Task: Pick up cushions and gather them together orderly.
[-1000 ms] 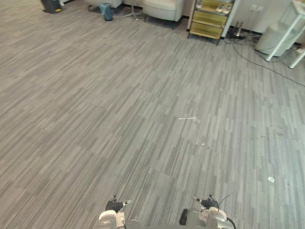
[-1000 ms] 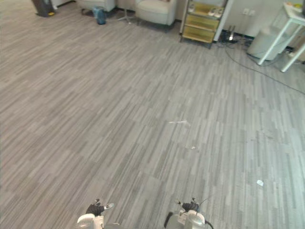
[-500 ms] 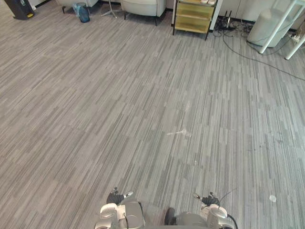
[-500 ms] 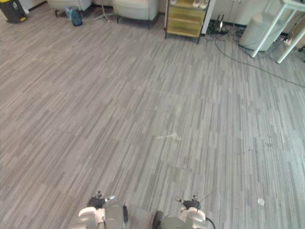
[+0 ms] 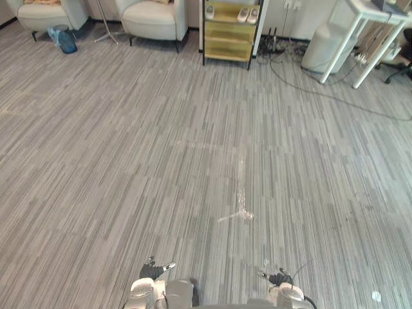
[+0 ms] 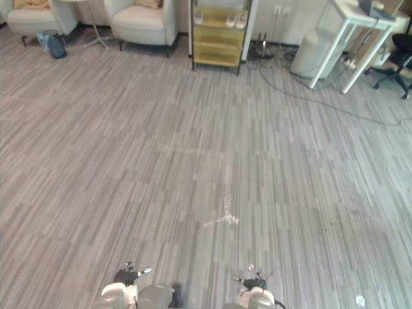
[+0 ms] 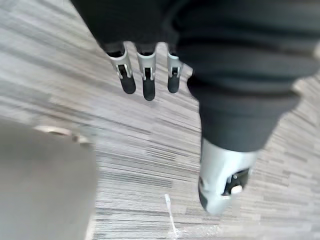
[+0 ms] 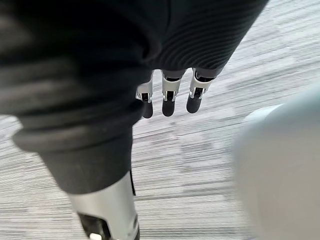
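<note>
My left hand (image 7: 145, 75) hangs over the grey striped carpet with straight fingers and its thumb (image 7: 220, 185) apart, holding nothing. My right hand (image 8: 167, 97) hangs the same way, open and empty, above the carpet. Tan cushions (image 6: 147, 3) lie on the seats of two light armchairs at the far end of the room. Both hands are far from them.
Two armchairs (image 5: 153, 18) (image 5: 45, 13), a blue bin (image 5: 64, 40) and a yellow shelf unit (image 5: 230, 31) holding shoes line the far wall. A white table (image 5: 364, 32), a grey bin (image 5: 325, 42) and floor cables (image 5: 322, 90) are far right. A white scrap (image 5: 237, 215) lies ahead.
The whole picture has shifted: the camera has moved forward, so the far furniture and the white scrap sit lower and nearer. Both hands hang as before.
</note>
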`<state>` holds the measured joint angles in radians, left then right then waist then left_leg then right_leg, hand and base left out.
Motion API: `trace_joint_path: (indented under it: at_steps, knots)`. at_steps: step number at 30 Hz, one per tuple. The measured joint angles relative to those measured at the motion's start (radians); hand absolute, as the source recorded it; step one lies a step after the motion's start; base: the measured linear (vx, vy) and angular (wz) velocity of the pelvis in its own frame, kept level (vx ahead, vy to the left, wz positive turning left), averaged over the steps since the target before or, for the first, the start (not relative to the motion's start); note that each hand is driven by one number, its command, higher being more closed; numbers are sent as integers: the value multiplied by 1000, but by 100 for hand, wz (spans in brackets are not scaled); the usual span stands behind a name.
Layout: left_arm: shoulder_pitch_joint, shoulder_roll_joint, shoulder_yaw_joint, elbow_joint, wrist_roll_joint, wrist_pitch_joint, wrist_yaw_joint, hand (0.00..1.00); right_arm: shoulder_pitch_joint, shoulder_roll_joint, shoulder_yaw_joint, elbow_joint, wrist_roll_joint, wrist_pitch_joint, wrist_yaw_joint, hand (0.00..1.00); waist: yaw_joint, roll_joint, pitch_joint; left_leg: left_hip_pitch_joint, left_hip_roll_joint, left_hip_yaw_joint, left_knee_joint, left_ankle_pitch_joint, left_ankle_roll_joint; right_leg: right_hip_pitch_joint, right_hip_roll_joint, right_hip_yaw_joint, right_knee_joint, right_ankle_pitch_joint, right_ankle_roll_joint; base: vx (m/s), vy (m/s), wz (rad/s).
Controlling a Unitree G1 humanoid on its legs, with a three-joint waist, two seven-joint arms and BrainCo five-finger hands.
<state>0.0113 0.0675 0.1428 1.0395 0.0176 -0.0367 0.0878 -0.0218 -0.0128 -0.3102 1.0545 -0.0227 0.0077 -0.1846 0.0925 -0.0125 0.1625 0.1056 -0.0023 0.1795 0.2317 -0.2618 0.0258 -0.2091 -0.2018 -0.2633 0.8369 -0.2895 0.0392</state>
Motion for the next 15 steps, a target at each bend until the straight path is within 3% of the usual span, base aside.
trace_joint_path:
  at_steps: [1, 3, 4, 5, 6, 7, 8, 9, 10, 11, 12, 13, 14, 15]
  knots:
    - [-10, 1, -18, 7, 1, 0, 0, 0, -5, -8, 1, 1, 0, -1, 4, 0, -15, 7, 4, 51, 17, -15, -41, 0, 0, -66, 34, -46, -163, 8, -5, 639, -62, 44]
    - [-10, -2, -34, 13, 3, 0, 0, 0, -20, -15, 3, -2, 3, -1, 11, 0, -39, 13, 10, 90, 31, -40, -76, 0, 0, -100, 69, -51, -392, 92, 9, 549, -99, 54]
    - [-5, -1, -48, 13, 5, 0, 0, 0, -20, -19, 2, -6, 1, -1, 10, 0, -49, 9, 10, 121, 29, -55, -101, -6, -11, -107, 85, -41, -557, 177, 14, 578, -177, 62]
    - [8, 0, -54, 12, 14, -2, -2, 0, -7, -28, 2, -3, 0, 0, 10, 0, -51, -5, 9, 168, 19, -84, -107, -34, -51, -124, 87, -3, -644, 256, 3, 715, -231, 74]
    - [12, 0, -52, 14, 19, 0, 0, 0, 0, -32, 0, -2, 0, 0, 12, 0, -57, -5, 4, 195, 22, -113, -99, -55, -59, -125, 94, 31, -619, 349, -30, 626, -231, 72]
    - [18, -10, -51, 16, 21, -1, 2, 0, -3, -54, -2, 2, -3, -2, 13, 0, -59, 24, -7, 198, 55, -151, -39, -63, -65, -129, 115, 26, -535, 356, -66, 523, -193, 51]
    - [22, -18, -49, 15, 21, -3, 2, 0, -8, -60, -3, 8, -11, -2, 13, 0, -56, 44, -17, 152, 77, -168, 59, -63, -65, -124, 128, 9, -524, 320, -74, 622, -245, 36]
    - [18, -34, -35, 13, 20, -2, 1, 0, -14, -64, -3, 10, -18, -3, 12, 0, -56, 80, -16, 58, 110, -188, 267, -47, -87, -95, 151, -14, -529, 290, -79, 610, -252, 18]
    - [13, -48, -9, 11, 20, -1, 1, 0, -19, -67, 0, 5, -17, -3, 12, 0, -55, 98, -10, -2, 131, -187, 407, 1, -107, -72, 172, -18, -535, 269, -85, 727, -263, -1]
    - [17, -70, 28, 2, 18, -1, 1, 0, -26, -61, 11, 1, -18, 1, 9, 0, -41, 113, 5, -108, 175, -178, 638, 125, -115, -9, 207, -9, -565, 246, -104, 609, -175, -25]
    - [9, -71, 20, -9, 19, -3, 0, 0, -26, -57, 12, 3, -14, 1, 8, 0, -32, 126, 15, -167, 208, -143, 768, 90, -113, 63, 232, -1, -606, 231, -118, 585, -106, -33]
    - [3, -67, 10, -12, 19, -6, -2, 0, -32, -53, 10, 6, -10, 1, 8, 0, -31, 123, 21, -201, 215, -120, 811, 58, -108, 114, 235, 4, -635, 223, -120, 561, -95, -28]
    - [3, -59, -8, -27, 20, -9, -4, 0, -37, -44, 6, 12, 0, 1, 8, 0, -29, 97, 33, -257, 217, -65, 815, 13, -93, 193, 235, 20, -691, 221, -120, 646, -102, -26]
    - [2, -52, -18, -39, 19, -18, -4, 0, -44, -40, 4, 15, 3, 0, 6, 0, -24, 90, 32, -308, 216, -11, 768, -20, -83, 247, 230, 36, -740, 222, -120, 520, -70, -31]
